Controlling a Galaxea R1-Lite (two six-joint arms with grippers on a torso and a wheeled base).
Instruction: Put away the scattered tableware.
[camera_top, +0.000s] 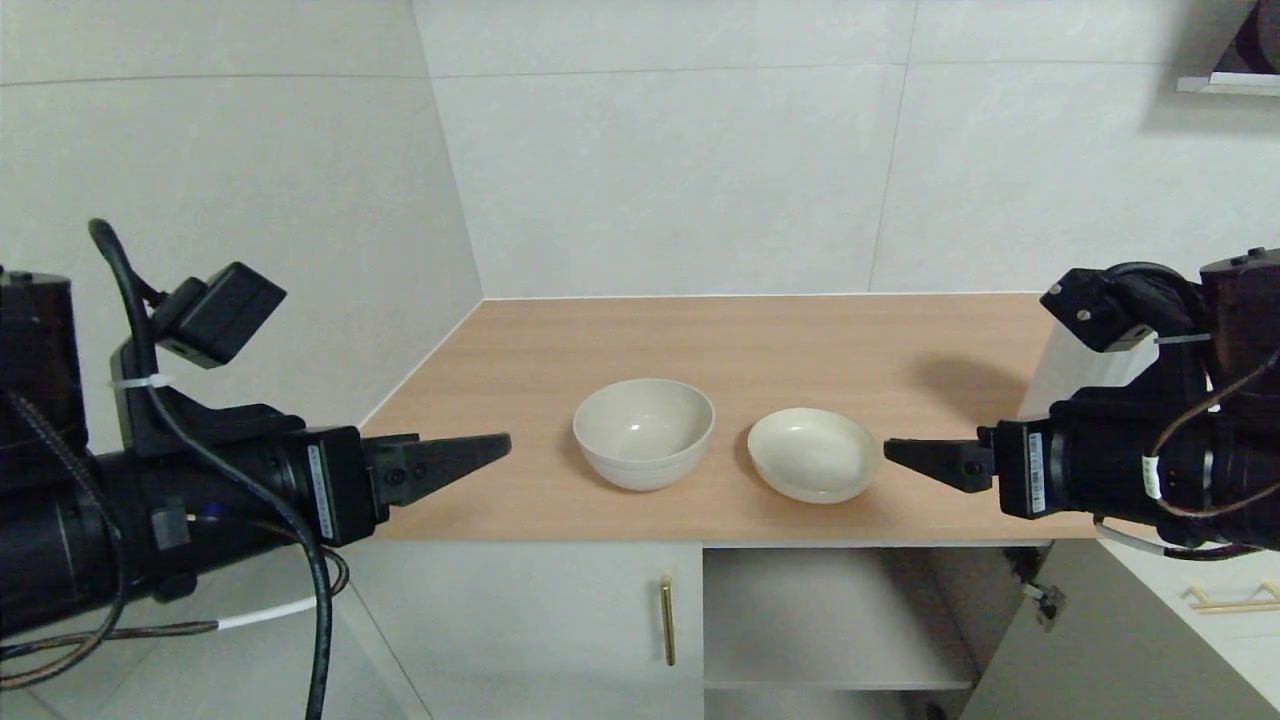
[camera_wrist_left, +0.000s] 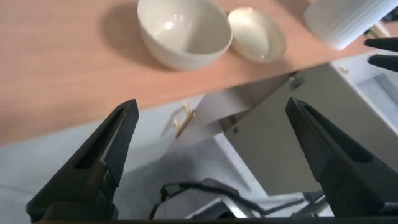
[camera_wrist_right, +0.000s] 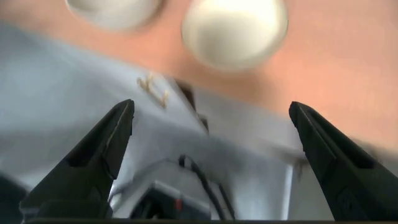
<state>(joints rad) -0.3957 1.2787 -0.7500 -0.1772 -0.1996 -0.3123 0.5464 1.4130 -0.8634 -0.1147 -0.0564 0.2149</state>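
Observation:
Two cream bowls stand side by side on the wooden counter: a deeper bowl on the left and a shallower bowl on the right. My left gripper hovers open and empty at the counter's front left, short of the deeper bowl. At the front right, my right gripper is also open and empty, its tip close beside the shallower bowl's rim.
Below the counter, a cabinet compartment stands open with its door swung out to the right; a closed door with a gold handle is left of it. A white ribbed container sits at the counter's right end. Tiled walls close off the back and left.

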